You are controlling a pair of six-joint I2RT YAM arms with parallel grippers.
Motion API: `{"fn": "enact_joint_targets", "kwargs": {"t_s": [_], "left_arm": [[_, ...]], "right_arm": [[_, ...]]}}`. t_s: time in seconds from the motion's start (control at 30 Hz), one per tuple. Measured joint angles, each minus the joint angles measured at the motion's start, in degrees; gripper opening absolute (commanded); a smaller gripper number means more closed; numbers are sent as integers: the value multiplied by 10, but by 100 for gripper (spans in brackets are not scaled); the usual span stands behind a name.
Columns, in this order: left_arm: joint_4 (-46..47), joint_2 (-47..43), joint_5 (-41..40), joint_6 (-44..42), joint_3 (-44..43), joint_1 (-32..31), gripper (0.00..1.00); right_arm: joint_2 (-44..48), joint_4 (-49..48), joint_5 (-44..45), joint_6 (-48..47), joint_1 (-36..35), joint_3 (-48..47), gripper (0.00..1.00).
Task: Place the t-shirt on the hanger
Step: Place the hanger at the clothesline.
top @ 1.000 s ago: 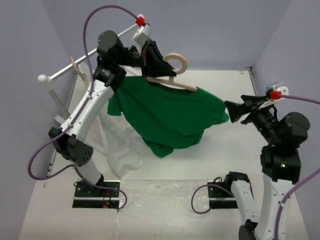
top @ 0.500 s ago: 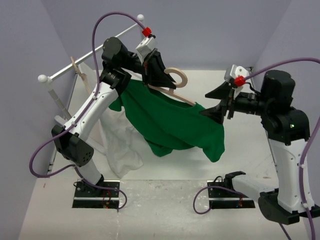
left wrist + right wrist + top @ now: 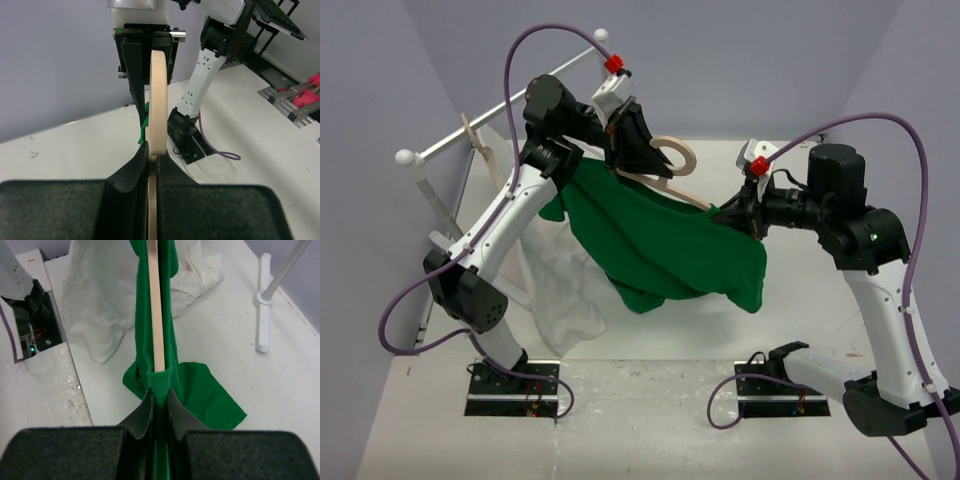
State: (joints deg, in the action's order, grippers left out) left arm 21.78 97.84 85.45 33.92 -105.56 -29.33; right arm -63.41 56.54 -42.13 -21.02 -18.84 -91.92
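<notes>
Centre blocked: bright green cloth t-shirt [image 3: 660, 245] hangs off pale beige wooden hanger [image 3: 672, 160], spanning the gap between both arms. Left side crowded by white translucent garment [image 3: 560, 295] under white rail [image 3: 445, 137]. Bare white desk [image 3: 650, 400] in front of the shirt is passable.

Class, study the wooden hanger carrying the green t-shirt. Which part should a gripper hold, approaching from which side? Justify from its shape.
Hold the hanger at its neck, just under the hook, coming level from the side. It is a thin flat board, so fingers close on its two broad faces, as the left gripper does, and both shoulders stay free for the t-shirt.
</notes>
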Motion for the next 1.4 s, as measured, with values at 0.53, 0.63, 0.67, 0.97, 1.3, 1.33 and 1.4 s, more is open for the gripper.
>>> {"fn": "enact_joint_targets", "kwargs": {"t_s": [0.53,0.63,0.67,0.97,1.3,1.33,1.4], "left_arm": [[-247,-21,-373,-22,-116,71,100],[-328,-46,-510,-46,-119,88,100],[-350,-56,-549,-54,-119,92,100],[-419,-196,-760,-118,-80,93,100],[-416,-466,-899,-179,104,93,100],[-414,-489,-912,-186,113,93,100],[-415,-520,-930,-199,121,93,100]], "right_arm": [[54,-94,61,64,0,103,0],[41,-108,75,94,2,106,0],[37,-116,78,105,3,108,0],[15,-269,82,209,4,155,0],[-143,-386,126,269,-70,68,0],[-166,-391,139,273,-82,51,0],[-205,-399,162,278,-99,16,0]]}}
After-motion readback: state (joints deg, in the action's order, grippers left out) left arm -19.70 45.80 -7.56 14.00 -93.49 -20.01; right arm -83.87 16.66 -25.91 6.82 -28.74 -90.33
